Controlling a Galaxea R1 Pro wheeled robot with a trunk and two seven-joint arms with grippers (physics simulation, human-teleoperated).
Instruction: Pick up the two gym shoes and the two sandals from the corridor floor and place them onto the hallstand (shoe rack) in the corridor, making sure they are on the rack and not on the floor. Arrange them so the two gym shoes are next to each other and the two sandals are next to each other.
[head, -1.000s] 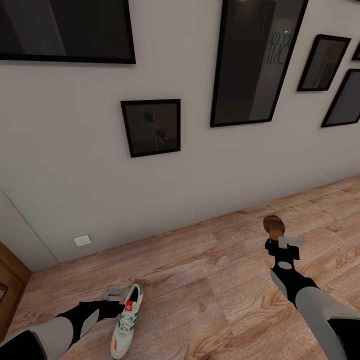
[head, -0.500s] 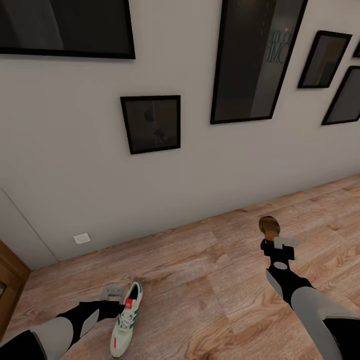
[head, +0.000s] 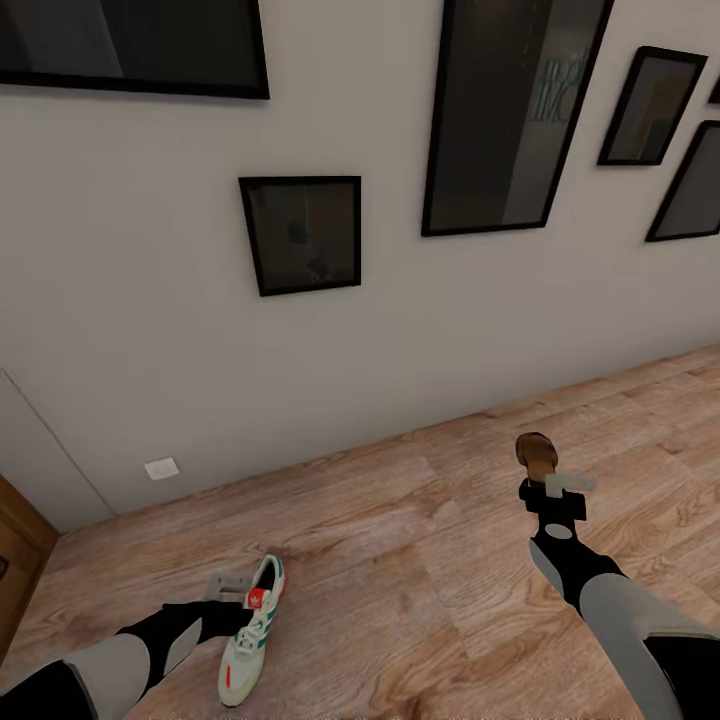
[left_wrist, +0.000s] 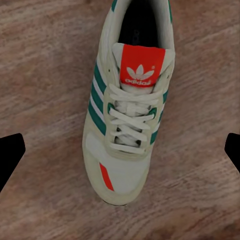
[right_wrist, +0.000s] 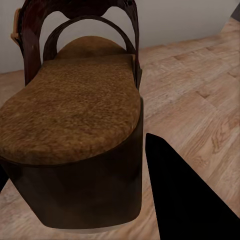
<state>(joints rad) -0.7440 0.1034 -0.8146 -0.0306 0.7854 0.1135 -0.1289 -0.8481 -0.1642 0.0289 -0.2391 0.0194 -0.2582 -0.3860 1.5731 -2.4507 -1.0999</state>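
Across the light wood-plank corridor floor (head: 400, 560), which is meeting a pale wall (head: 150, 330) hung with dark picture frames (head: 302, 234), no shoe rack is showing, so the carry to it is still ahead.

One gym shoe (head: 250, 632) is lying by the left arm, its long axis running from heel near the wall to toe toward the robot, tipped slightly leftward at the toe. The left pincer (head: 228, 592) is sitting at the shoe's left flank near the collar; in the left wrist view the sneaker (left_wrist: 129, 107) is lying centred between two dark fingertips (left_wrist: 10, 157) spread wide to either side, well apart from it, so that pincer is standing wide and holding nothing.

One brown sandal (head: 538, 453) is riding at the tip of the right pincer (head: 553, 488), raised off the planks. In the right wrist view its tan insole (right_wrist: 70, 107) and dark sole are looming close beside one finger (right_wrist: 185, 200); I judge it gripped.

Count: one gym shoe, one sandal.
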